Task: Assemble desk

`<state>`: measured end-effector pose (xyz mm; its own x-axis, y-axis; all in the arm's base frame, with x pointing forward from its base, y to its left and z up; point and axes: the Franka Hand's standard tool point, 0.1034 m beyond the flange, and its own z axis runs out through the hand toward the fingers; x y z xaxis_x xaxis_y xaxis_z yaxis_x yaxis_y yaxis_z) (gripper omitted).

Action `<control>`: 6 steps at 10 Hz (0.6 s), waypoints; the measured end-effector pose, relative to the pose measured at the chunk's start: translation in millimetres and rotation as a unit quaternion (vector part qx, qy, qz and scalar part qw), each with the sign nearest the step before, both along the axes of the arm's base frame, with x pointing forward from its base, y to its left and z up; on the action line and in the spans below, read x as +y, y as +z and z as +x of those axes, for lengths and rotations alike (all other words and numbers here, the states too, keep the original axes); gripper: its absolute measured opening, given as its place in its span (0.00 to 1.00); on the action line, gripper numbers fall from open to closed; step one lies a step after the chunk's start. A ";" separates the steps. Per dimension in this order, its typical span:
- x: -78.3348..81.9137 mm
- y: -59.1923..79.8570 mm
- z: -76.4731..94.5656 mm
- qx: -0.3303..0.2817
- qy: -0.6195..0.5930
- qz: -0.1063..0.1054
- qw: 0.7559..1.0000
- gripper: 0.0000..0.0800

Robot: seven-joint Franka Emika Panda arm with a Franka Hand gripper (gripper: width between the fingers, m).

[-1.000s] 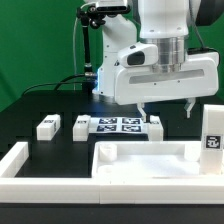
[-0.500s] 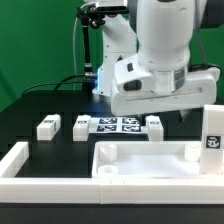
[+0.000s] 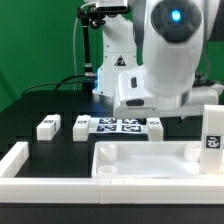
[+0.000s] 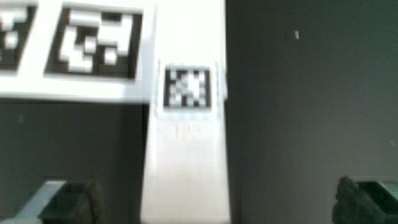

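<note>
On my wrist feed a long white leg point(image 4: 187, 140) lies on the black table point(image 4: 311, 100), its square tag point(image 4: 189, 87) blurred; the marker board point(image 4: 71, 45) sits just beside it; the gripper point(image 4: 210, 203) has its fingertips point(image 4: 54, 200) spread wide, with the leg between them, untouched.

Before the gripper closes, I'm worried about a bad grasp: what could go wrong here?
1. The leg lies right beside the marker board; one finger of the open gripper may land on the board.
2. The leg sits slightly off-centre between the fingers, so closing could push or twist it.
</note>
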<state>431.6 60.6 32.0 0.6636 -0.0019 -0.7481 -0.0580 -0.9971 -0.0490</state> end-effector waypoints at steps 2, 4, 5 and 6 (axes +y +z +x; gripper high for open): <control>-12.6 -4.5 2.7 0.017 -0.009 0.000 1.000 0.81; -12.4 -4.2 2.1 0.017 -0.010 -0.001 1.000 0.81; -12.5 -4.3 2.0 0.017 -0.010 -0.001 1.000 0.81; -11.4 -5.0 1.2 0.018 -0.011 0.000 1.000 0.81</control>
<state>432.8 49.2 27.1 0.6355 -0.0162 -0.7719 -0.0817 -0.9956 -0.0463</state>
